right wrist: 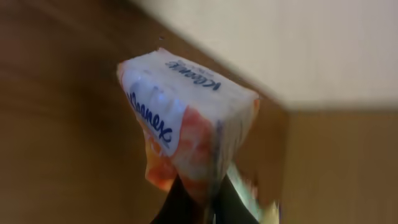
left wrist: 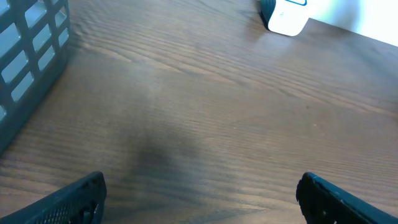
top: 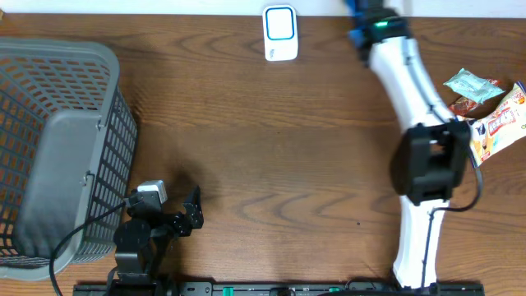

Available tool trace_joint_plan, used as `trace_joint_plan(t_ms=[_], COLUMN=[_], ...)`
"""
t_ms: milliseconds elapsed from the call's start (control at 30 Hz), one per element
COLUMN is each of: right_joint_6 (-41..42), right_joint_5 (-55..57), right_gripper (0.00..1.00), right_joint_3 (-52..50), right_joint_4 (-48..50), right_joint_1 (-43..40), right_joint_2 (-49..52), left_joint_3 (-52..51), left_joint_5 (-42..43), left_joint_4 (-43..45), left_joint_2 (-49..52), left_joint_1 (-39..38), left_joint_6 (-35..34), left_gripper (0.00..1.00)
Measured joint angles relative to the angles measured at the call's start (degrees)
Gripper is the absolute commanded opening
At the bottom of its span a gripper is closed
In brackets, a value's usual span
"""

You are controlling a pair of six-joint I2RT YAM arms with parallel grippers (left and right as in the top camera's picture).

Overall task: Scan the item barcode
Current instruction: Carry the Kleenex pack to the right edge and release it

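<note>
Overhead view
- Counter [top: 271,148]: dark wood grain, seen from above.
- Basket [top: 57,148]: grey plastic mesh, set at the left edge of the counter.
- Scanner [top: 280,33]: white with a blue frame, placed at the far edge, near the middle.
- Left fingers [top: 194,215]: spread wide with nothing held, just beside the basket's near right corner.
- Right fingers [top: 472,146]: up near the far edge, right of the scanner, holding the tissue pack [top: 503,122].
- Tissue pack: orange and white, held up in the right fingers near the far edge of the counter, well apart from the scanner.
- Green packet [top: 470,82]: lying just behind the orange and white snack bag.

Left wrist view
- Left fingers [left wrist: 68,202]: seen in the two lower corners, fully apart, with only bare counter [left wrist: 205,112] between them.
- Basket [left wrist: 31,68]: its wall is seen at the upper left.
- Scanner [left wrist: 286,15]: seen at the top, right of centre.

Right wrist view
- Right fingers [right wrist: 180,202]: pressed together on the lower end of the tissue pack [right wrist: 186,118].
- Tissue pack: held tilted, "Kleenex" printed along its side, no barcode to be made out.
- Background: blurred brown counter [right wrist: 56,124] under a pale band.
</note>
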Motion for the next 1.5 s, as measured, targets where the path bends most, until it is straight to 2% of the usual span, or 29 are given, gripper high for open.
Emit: trace_joint_plan(t_ms=[133,300,467,567,800,1000,1133,1233,1300,1433,1500], right_joint_6=[7.0,13.7,20.3,24.0,27.5,28.2,28.5,28.5,28.9,29.2,29.2], right_joint_5=[-1.3,-2.0,-3.5,-8.0,-16.5,-18.8,-19.6,-19.6,-19.6,-19.0,-18.9], right_gripper=[0.01,0.01,0.09,0.11,0.12,0.12,0.16,0.21,0.28,0.52,0.73], right_joint_3=[-0.5,-0.7,-0.9,-1.1,-1.3,-1.3,-1.3,-1.3,-1.5,-2.5,-2.7], right_joint_4=[-4.4,-8.0,-12.6,-14.1,-14.6,-16.0,-16.3,-16.4,-16.3,-16.3,-16.5], right_joint_1=[-9.2,-16.3,-22.9,-26.8,-31.5,-30.9,-30.8,-30.8,-30.8,-30.8,-30.8], right_joint_2=[0.9,1.0,1.0,1.0,1.0,1.0,1.0,1.0,1.0,1.1,1.1], left_joint_3=[0.0,0.0,0.0,0.0,0.0,0.0,0.0,0.0,0.0,0.0,0.0], left_joint_5=[0.0,0.0,0.0,0.0,0.0,0.0,0.0,0.0,0.0,0.0,0.0], left_joint_4=[0.0,0.0,0.0,0.0,0.0,0.0,0.0,0.0,0.0,0.0,0.0], left_joint_2=[0.0,0.0,0.0,0.0,0.0,0.0,0.0,0.0,0.0,0.0,0.0], left_joint_1=[0.0,0.0,0.0,0.0,0.0,0.0,0.0,0.0,0.0,0.0,0.0], left_joint_6=[0.0,0.0,0.0,0.0,0.0,0.0,0.0,0.0,0.0,0.0,0.0], left_gripper=[0.98,0.98,0.98,0.98,0.98,0.98,0.98,0.98,0.98,0.98,0.98])
